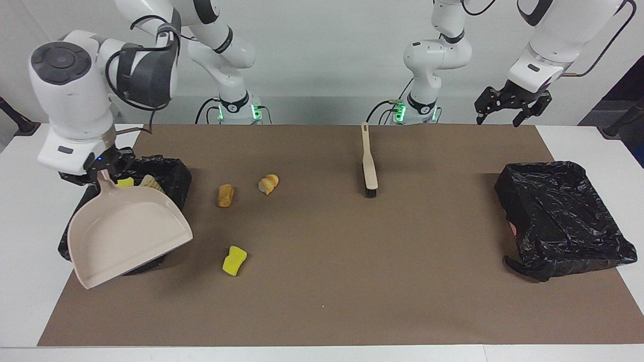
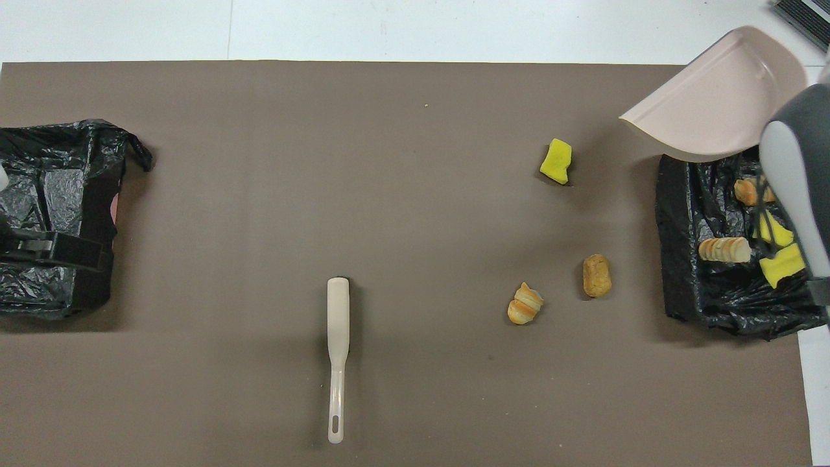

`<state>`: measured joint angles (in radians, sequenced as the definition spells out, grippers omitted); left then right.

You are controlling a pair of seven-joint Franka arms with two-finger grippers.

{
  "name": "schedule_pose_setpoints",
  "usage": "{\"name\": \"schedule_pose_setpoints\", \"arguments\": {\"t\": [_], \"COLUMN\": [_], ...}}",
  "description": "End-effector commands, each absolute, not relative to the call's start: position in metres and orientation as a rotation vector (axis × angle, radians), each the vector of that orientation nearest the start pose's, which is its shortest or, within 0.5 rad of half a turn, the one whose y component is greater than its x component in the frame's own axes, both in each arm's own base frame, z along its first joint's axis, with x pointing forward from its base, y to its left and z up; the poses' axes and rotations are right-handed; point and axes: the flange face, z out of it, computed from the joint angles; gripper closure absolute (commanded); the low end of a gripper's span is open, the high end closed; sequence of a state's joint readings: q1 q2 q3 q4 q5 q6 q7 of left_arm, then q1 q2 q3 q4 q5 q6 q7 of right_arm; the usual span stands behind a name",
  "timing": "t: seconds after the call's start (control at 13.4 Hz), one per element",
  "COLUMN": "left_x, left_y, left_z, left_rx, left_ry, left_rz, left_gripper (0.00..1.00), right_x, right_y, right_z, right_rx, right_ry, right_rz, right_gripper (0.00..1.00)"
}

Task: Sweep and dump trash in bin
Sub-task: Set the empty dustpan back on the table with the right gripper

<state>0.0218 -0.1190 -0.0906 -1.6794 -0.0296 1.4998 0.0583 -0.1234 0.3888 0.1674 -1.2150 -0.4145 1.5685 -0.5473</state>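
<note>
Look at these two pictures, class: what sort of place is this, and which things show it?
Most likely a robotics lab test bench, not a home. Two robot arms stand at a white table under a brown mat, with staged sponge and bread trash and two bag-lined bins.

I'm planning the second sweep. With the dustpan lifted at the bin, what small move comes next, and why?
Probably the right gripper should carry the empty dustpan down to the mat beside the yellow sponge. Three bits still lie loose there: the sponge, a brown roll and a striped roll. The left gripper waits open, the brush untouched.
</note>
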Motion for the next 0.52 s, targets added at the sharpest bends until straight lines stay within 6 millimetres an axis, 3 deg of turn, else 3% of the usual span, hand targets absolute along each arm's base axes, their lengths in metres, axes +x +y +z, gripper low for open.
{"name": "schedule_pose_setpoints", "arguments": {"t": [0.0,0.3,0.45], "left_x": [0.508,0.508,0.508], "left_y": [-0.040,-0.040,-0.039], "left_z": [0.635,0.635,0.635], "left_rx": [-3.160,-3.160,-3.161], "left_ry": [0.185,0.185,0.183], "left_rz": [0.081,0.081,0.081], "left_gripper": [0.00,0.00,0.00], "right_x": [0.681,0.707,0.723], "right_y": [0.011,0.118,0.157], "right_z": [0.543,0.498,0.474], "right_rx": [-3.339,-3.331,-3.301], "right_ry": [-0.795,-0.379,-0.209], "right_rz": [0.083,-0.075,-0.124], "right_gripper": [1.00,1.00,1.00]}}
